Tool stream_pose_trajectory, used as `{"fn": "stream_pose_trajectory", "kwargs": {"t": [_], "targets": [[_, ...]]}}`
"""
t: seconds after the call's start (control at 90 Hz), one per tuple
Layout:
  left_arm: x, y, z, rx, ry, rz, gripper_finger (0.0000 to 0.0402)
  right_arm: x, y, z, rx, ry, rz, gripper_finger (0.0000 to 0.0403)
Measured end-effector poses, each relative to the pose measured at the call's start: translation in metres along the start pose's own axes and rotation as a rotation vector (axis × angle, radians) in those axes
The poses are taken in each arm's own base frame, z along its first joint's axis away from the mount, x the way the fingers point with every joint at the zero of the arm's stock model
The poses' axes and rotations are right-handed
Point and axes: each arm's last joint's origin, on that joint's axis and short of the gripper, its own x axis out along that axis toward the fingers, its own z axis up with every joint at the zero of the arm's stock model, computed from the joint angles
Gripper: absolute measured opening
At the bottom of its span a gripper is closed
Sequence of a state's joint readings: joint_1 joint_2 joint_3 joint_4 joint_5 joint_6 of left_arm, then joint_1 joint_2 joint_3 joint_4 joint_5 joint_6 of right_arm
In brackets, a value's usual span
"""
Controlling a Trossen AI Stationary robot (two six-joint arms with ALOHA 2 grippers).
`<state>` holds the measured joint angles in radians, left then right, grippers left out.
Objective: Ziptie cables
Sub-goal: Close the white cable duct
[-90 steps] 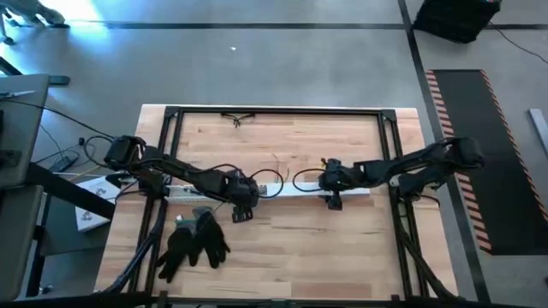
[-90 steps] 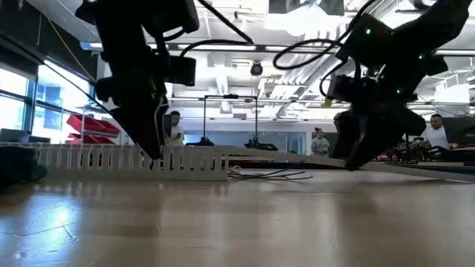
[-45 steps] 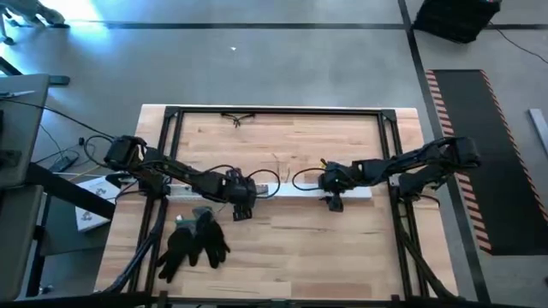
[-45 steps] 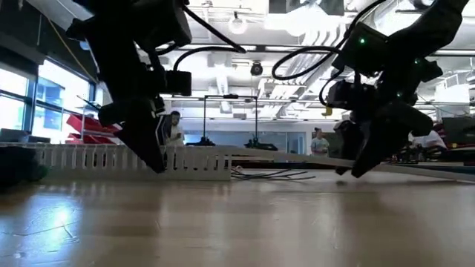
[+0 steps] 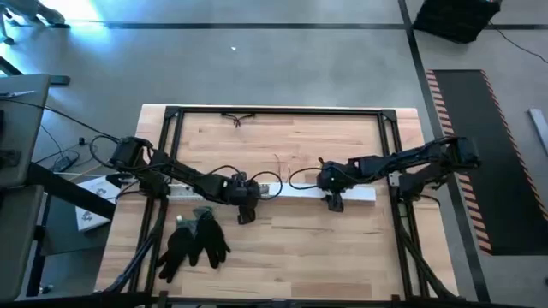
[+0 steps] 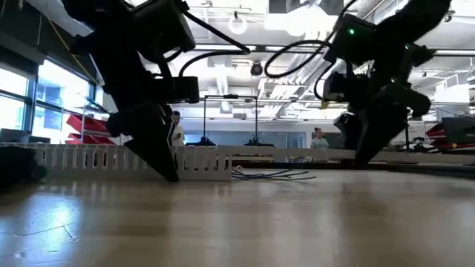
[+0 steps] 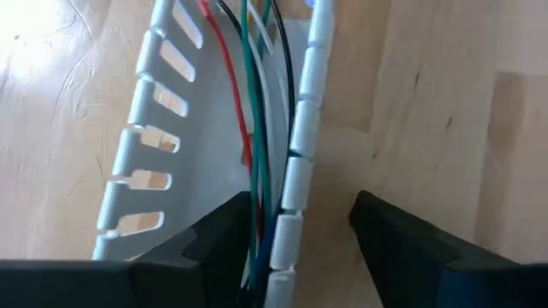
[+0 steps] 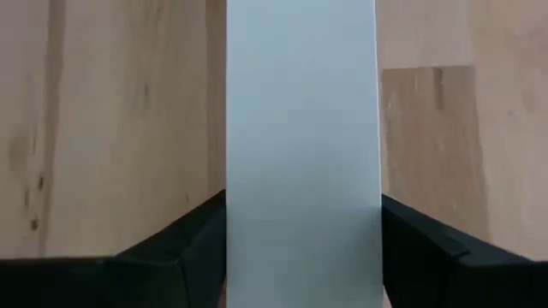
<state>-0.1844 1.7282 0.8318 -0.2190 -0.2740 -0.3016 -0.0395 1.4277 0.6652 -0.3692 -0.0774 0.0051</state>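
The cables lie inside the white slotted channel across the table's middle. The left gripper, fingers apart, straddles the channel's near wall. The right gripper, fingers spread, flanks a flat white strip. Black gloves lie nearer.

thin coloured cables, apparently inside slotted channel

Bare tabletop lies open on the near side (black gloves aside), the slotted channel barring mid-table.
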Motion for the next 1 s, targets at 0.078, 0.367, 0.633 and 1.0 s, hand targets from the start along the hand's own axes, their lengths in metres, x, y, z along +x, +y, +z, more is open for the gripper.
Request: {"fn": "stream_pose_trajectory", "kwargs": {"t": [0.078, 0.367, 0.633, 1.0], "targets": [[0.0, 0.0, 0.001, 0.008, -0.008, -0.001, 0.0184, -0.005, 0.0, 0.006, -0.003, 0.01, -0.001, 0.0218], [0.007, 0.004, 0.007, 0.003, -0.059, -0.012, 0.0183, -0.014, 0.001, 0.019, 0.0, 0.017, 0.004, 0.022], [0.005, 0.008, 0.013, -0.045, -0.058, 0.03, 0.0185, -0.007, 0.001, 0.018, -0.005, 0.049, 0.003, 0.0221], [-0.013, 0.006, 0.039, -0.012, -0.033, 0.008, 0.0235, -0.007, 0.001, 0.018, -0.009, 0.052, 0.002, 0.0222]]}}
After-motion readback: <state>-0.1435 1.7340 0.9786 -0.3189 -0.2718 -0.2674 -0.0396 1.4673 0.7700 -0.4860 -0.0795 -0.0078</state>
